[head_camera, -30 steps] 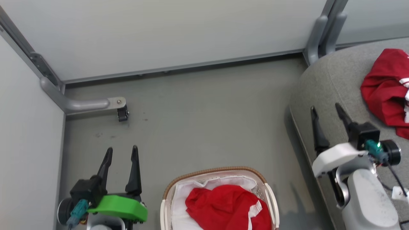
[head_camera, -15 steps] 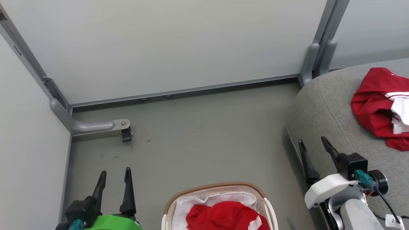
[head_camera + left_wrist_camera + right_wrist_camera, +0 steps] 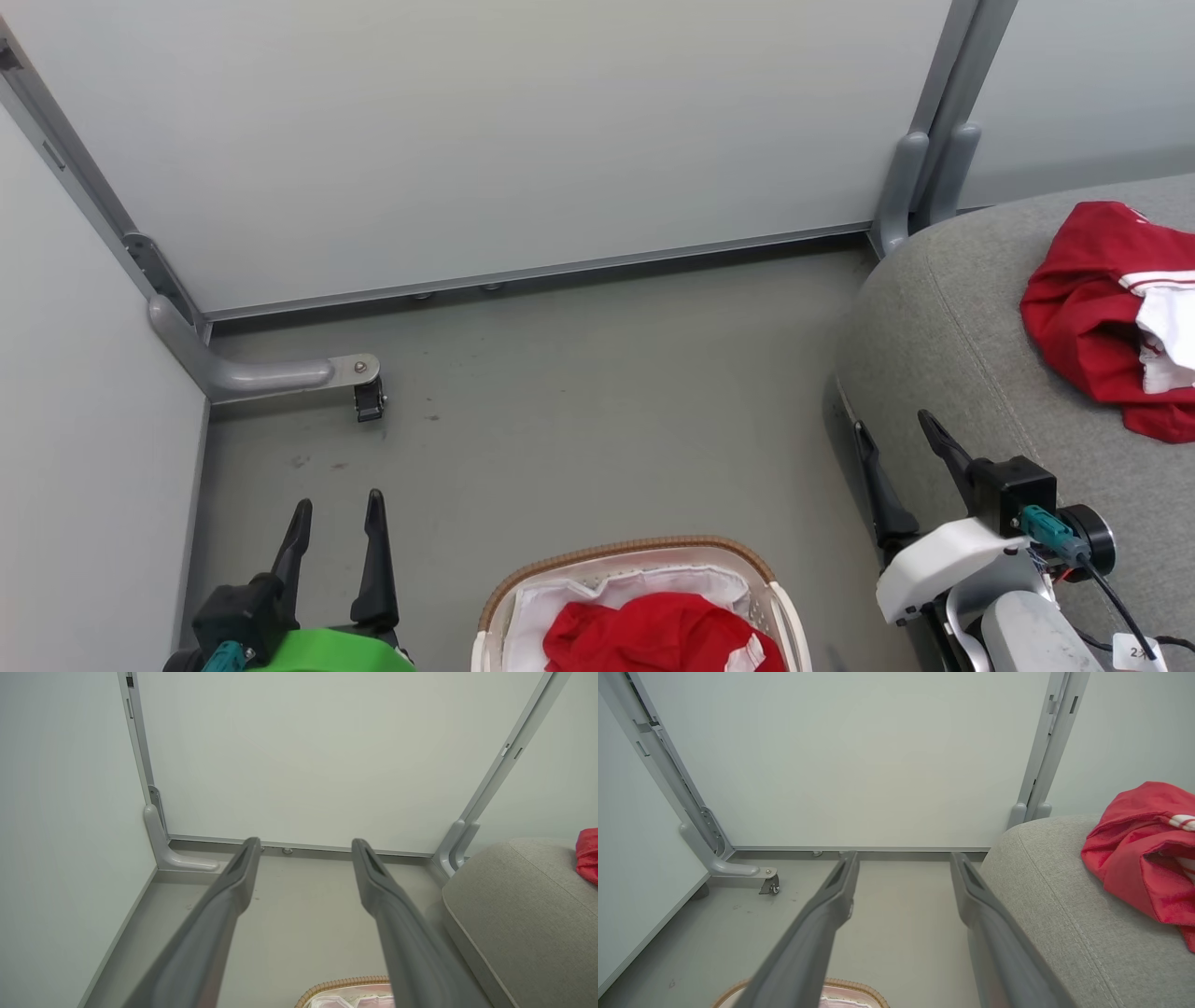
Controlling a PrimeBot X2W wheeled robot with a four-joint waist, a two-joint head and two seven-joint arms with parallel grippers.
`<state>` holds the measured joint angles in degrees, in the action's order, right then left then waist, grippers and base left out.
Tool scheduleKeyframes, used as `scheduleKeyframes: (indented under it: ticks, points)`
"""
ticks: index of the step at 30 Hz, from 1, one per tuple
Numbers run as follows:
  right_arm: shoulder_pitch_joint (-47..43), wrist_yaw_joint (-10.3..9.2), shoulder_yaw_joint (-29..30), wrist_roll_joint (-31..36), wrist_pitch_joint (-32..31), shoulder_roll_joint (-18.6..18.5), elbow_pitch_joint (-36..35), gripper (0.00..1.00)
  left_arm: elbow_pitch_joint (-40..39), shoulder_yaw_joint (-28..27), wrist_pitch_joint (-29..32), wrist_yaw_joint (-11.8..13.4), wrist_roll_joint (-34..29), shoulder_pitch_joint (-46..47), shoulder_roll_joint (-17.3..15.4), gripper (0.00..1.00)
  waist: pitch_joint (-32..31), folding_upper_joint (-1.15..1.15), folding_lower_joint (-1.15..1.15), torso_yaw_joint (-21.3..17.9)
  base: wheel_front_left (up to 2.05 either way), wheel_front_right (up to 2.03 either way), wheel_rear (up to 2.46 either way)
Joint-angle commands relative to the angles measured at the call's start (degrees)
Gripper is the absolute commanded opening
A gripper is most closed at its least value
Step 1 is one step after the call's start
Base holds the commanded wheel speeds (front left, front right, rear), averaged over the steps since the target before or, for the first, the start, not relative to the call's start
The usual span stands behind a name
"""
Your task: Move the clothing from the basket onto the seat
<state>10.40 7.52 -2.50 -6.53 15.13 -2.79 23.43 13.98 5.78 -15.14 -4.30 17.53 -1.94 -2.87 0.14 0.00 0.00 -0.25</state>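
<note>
One red garment (image 3: 1092, 317) with white trim lies crumpled on the grey seat (image 3: 943, 308) at the right; its red fabric (image 3: 1134, 854) also fills the right of the right wrist view. A second red garment (image 3: 653, 635) rests inside the white basket (image 3: 635, 555) with the brown rim at the bottom centre. My left gripper (image 3: 336, 509) stands open over the floor, left of the basket, holding nothing. At the seat's left edge my right gripper (image 3: 896, 429) is open and holds nothing. Both wrist views show spread fingers (image 3: 243, 868) (image 3: 845, 872) with only floor between.
Pale partition walls (image 3: 485, 121) close off the back and left. A grey metal foot with a black caster (image 3: 364, 397) sticks out onto the floor at the left. A grey post (image 3: 920, 177) stands at the seat's back corner. Bare grey floor (image 3: 607, 401) lies between basket and wall.
The head view has tilted, sliding the scene down and the basket toward the bottom edge. My right gripper has drawn back from over the seat toward its left edge. The left gripper sits lower in view.
</note>
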Motion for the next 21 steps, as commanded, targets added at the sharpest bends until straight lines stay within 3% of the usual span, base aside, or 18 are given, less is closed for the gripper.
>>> scheduleKeyframes:
  ticks: [1,21]
  points:
    - [-0.6,-0.06,-0.1,-0.2,0.0,-0.2,0.1,1.00,0.2,0.1,0.0,-0.2,-0.2,-0.5,0.0,1.00,0.0,0.00,0.00,0.0,0.00,0.00,0.00]
    - [0.0,-0.06,-0.3,-0.5,0.0,-0.2,-0.3,1.00,0.4,0.8,0.0,-0.3,-0.4,0.7,0.0,1.00,0.7,0.00,0.00,-0.1,0.00,0.00,0.00]
